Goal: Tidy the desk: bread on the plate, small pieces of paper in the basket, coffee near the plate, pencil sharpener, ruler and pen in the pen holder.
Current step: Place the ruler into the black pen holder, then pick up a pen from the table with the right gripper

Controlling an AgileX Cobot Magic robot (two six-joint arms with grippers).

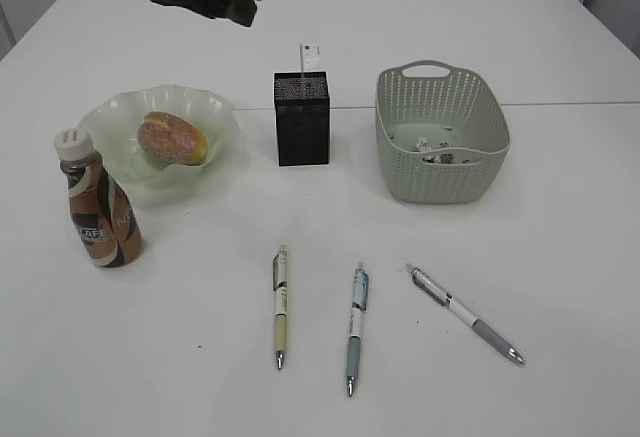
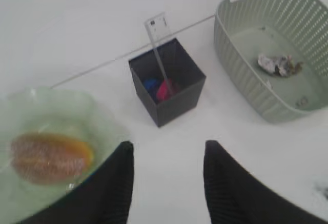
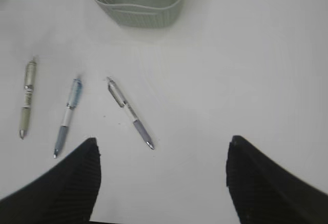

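The table [image 1: 560,287] carries everything. The bread [image 2: 50,157] lies in the plate [image 2: 36,106], just left of the left fingers [image 2: 115,183], and the coffee [image 1: 98,202] stands beside that plate. Ahead of the left fingers, between them, stands the pen holder [image 2: 171,103] with the ruler [image 2: 159,49] leaning upright in it, and something red and something blue at its bottom. Further ahead and to the right is the basket [image 2: 241,60] with small pieces of paper [image 2: 279,65] inside. The left fingers stand apart and hold nothing. The right fingers [image 3: 61,188] also stand wide apart, empty, above the table. Ahead of them, to the left, three pens lie apart from each other: a green pen [image 3: 27,98], a blue pen [image 3: 67,116] and a grey pen [image 3: 129,112].
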